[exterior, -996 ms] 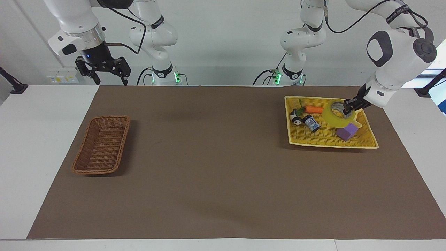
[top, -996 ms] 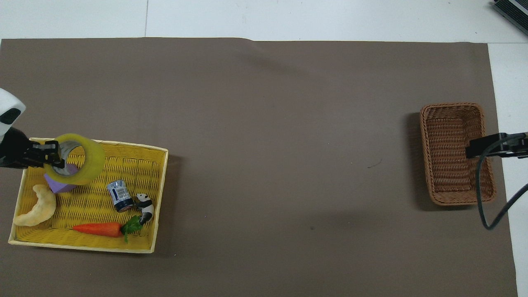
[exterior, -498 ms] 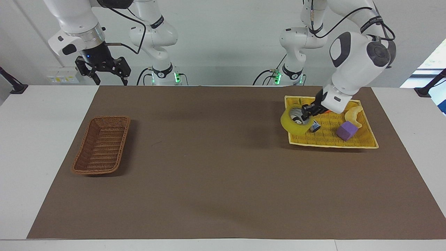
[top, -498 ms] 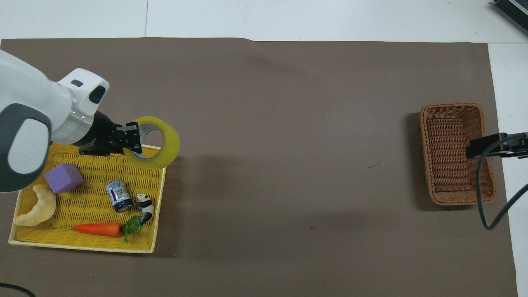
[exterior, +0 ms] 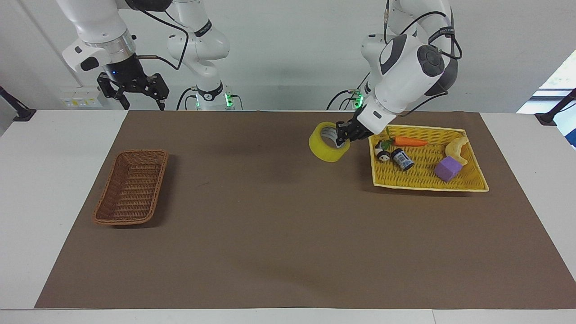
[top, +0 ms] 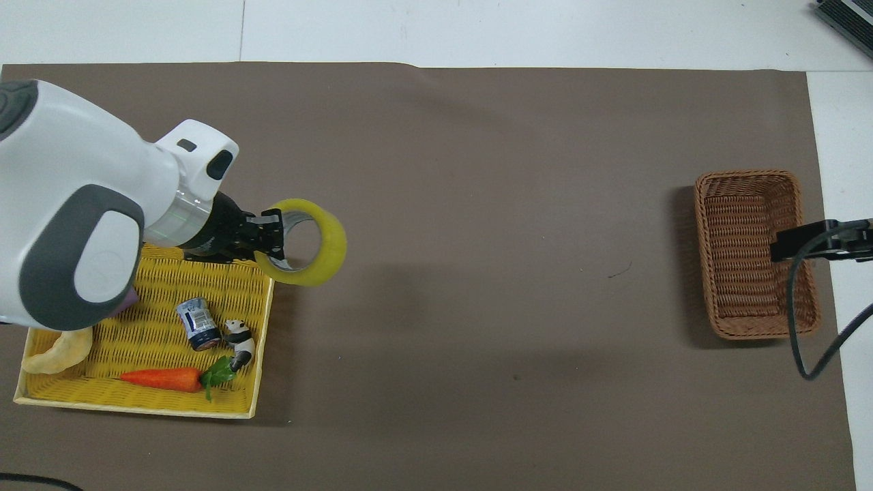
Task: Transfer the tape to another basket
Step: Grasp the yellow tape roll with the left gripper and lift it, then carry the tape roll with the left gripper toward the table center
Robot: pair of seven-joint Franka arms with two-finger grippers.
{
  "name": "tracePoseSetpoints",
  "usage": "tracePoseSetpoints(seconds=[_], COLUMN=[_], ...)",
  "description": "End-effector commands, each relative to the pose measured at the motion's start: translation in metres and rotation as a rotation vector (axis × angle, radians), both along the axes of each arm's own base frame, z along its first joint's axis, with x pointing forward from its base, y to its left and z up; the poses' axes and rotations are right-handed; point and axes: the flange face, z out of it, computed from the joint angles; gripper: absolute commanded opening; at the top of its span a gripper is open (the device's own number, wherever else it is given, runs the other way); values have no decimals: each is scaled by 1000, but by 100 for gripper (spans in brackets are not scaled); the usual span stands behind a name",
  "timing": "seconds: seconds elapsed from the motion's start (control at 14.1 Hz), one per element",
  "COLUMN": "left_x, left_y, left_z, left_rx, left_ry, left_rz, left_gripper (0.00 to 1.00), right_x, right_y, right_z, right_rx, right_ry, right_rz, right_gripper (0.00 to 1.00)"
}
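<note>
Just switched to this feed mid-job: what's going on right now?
The left gripper holds the tape by its rim, up in the air over the brown mat just beside the yellow tray. The brown wicker basket sits at the right arm's end. The right gripper waits, raised.

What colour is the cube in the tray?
Purple. The cube lies in the yellow tray; the facing view shows it best, since the left arm hides it from overhead.
</note>
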Motion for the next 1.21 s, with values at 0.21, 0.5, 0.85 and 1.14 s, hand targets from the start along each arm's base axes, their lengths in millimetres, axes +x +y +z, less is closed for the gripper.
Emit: tracePoseSetpoints(seconds=[0.21, 0.5, 0.85, 1.14], left_x=[-20, -39, -44, -51], left_y=[-61, -98, -109, -113], left_z=[-1, 0, 4, 4], left_rx=[-168, -246, -331, -338], left_ry=[-94, -123, -103, -147], left_rz=[29, 38, 91, -4], left_gripper=[0, 0, 0, 0], right_x=[-5, -5, -5, -5], right_y=[-1, -2, -2, -7], right_z=[4, 4, 4, 4], right_rx=[13, 12, 12, 12], right_ry=[2, 2, 2, 2], right_rz=[17, 15, 15, 6], right_gripper=[100, 100, 100, 100])
